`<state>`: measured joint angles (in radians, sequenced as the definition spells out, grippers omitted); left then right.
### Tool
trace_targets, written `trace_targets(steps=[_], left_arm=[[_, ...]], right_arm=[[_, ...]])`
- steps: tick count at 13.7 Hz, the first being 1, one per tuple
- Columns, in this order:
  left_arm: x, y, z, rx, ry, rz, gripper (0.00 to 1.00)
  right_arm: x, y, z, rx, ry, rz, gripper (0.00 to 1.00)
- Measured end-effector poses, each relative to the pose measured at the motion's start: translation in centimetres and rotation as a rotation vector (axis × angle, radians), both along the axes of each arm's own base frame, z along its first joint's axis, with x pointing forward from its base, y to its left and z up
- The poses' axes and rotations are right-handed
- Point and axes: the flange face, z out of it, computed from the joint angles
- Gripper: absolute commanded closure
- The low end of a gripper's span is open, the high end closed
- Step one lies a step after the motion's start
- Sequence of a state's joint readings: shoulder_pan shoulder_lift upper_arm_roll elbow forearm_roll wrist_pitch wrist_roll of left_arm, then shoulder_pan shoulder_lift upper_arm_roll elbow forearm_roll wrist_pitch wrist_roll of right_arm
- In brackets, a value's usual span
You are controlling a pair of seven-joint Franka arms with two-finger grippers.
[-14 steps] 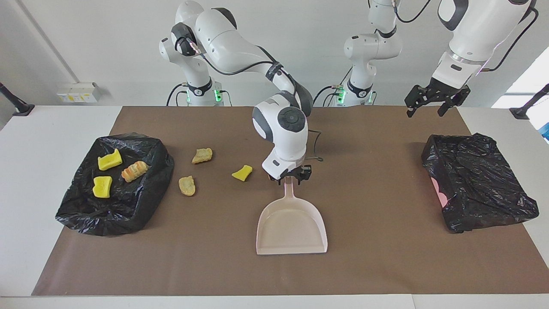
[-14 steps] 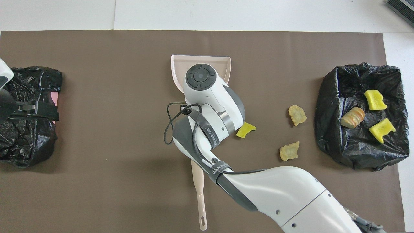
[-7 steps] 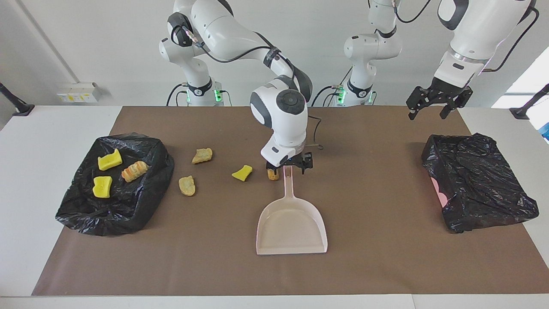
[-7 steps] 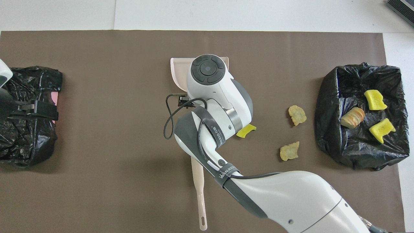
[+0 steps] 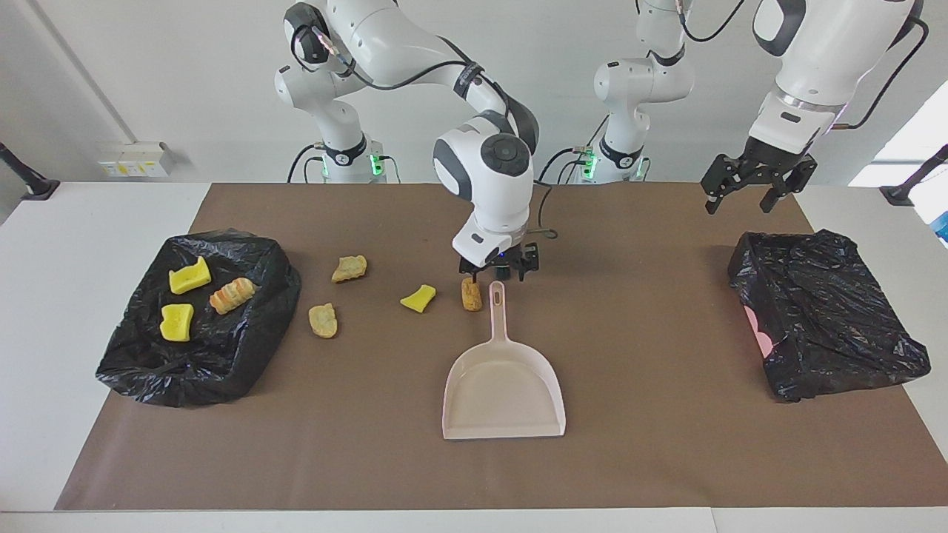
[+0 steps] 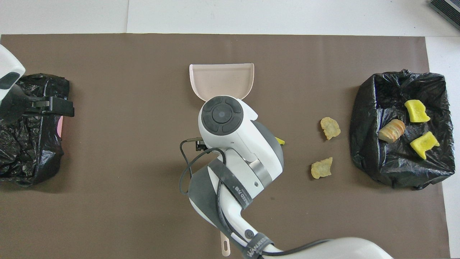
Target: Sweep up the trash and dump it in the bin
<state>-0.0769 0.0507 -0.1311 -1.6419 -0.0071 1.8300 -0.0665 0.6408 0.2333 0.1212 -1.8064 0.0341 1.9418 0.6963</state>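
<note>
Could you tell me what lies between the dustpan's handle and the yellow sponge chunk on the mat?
In the facing view, one brown bread piece lies between the dustpan's handle and the yellow sponge chunk, close beside the handle.

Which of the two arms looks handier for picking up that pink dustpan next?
Probably the right arm: its pincer hangs just over the end of the dustpan handle, mid-table. The left pincer waits above the table near the black bag at its own end.
</note>
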Motion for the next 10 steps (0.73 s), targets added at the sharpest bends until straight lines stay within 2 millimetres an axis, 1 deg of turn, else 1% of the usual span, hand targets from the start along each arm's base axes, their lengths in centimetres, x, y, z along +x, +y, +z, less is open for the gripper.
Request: trace_targets(steps=[2, 3, 4, 6, 8, 10], left_arm=[[0.4, -3.9, -2.0, -0.003, 0.023, -0.051, 0.0], [0.6, -6.2, -3.4, -0.008, 0.03, -0.065, 0.0], [0.7, -8.9, -5.1, -0.014, 0.036, -0.079, 0.0], [1.2, -13.5, -8.5, -0.022, 0.061, -0.092, 0.0], [2.4, -17.6, -11.5, -0.043, 0.066, -0.058, 0.0], [2.7, -21.4, -14.0, -0.071, 0.05, -0.044, 0.0]], right_arm=[[-3.5, 0.2, -1.6, 0.027, -0.005, -0.01, 0.0], [-5.3, 0.1, -2.5, 0.042, -0.006, -0.009, 0.0], [-7.0, -0.2, -3.4, 0.051, -0.005, -0.007, 0.0], [-9.9, -0.8, -4.9, 0.048, -0.002, 0.004, 0.0], [-12.2, -0.9, -6.5, 0.036, -0.002, -0.008, 0.0], [-13.4, -0.9, -7.2, 0.027, 0.0, -0.015, 0.0]])
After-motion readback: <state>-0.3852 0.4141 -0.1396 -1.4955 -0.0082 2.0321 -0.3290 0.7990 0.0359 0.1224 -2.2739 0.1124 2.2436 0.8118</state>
